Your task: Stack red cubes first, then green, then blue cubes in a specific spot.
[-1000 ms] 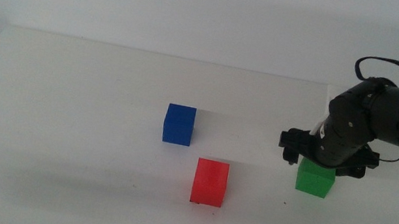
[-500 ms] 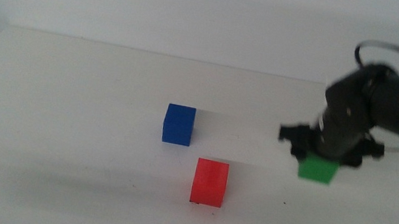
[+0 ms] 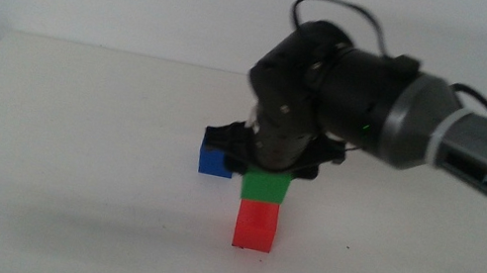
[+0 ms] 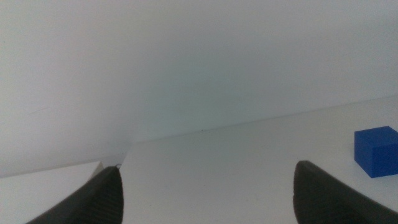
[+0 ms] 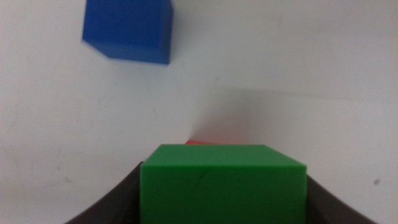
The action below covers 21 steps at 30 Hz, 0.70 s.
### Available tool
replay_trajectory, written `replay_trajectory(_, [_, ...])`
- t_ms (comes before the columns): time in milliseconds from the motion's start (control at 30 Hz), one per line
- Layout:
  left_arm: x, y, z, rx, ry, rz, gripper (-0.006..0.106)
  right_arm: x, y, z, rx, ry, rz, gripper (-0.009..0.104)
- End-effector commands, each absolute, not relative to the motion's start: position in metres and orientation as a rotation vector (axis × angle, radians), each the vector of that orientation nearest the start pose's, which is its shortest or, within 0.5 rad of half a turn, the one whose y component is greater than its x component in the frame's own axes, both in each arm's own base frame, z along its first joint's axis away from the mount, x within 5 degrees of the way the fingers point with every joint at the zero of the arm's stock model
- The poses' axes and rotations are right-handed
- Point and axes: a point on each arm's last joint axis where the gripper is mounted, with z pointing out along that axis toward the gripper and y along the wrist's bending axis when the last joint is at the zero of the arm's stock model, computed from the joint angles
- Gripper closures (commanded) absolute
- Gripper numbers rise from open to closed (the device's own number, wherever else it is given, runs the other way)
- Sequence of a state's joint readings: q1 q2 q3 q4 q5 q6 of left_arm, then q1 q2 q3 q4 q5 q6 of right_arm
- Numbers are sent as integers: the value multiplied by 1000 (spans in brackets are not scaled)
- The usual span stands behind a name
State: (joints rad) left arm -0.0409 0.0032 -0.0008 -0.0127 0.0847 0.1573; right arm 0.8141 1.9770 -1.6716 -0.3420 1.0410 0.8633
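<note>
The green cube now sits directly over the red cube, and from the middle view I cannot tell whether the two faces touch or a thin gap remains. One second ago the green cube lay on the table well to the right of the red one; half a second ago it was lifted and in transit. I have since carried it across to the stack site.

The right gripper is clamped on the green cube, its dark jaws pressed against both sides in the right wrist view. In that view only a sliver of red shows past the green cube's far edge, which I judge to mean the alignment is close but not confirmed.

The red cube has not shifted across the three middle pictures, so I take its position as the specific spot. The blue cube also stands where it was, just behind and to the left of the stack, partly hidden by the wrist.

The left gripper waits at the table's near left corner, jaws spread wide and empty.

Assessment: red placed, green at the point of placement but not yet released, blue untouched.
</note>
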Motion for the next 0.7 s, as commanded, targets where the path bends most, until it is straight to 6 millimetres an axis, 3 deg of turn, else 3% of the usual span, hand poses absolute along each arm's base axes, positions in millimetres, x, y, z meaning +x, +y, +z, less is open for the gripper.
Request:
replay_trajectory(0, [56, -2, 207, 144, 1550, 81, 7, 308, 296, 255, -64, 2691, 14, 91])
replay_trajectory(433, [56, -2, 207, 143, 1550, 80, 7, 314, 298, 230, -27, 2724, -55, 91])
replay_trajectory(667, [56, -2, 207, 143, 1550, 80, 7, 317, 296, 229, -20, 2720, -57, 91])
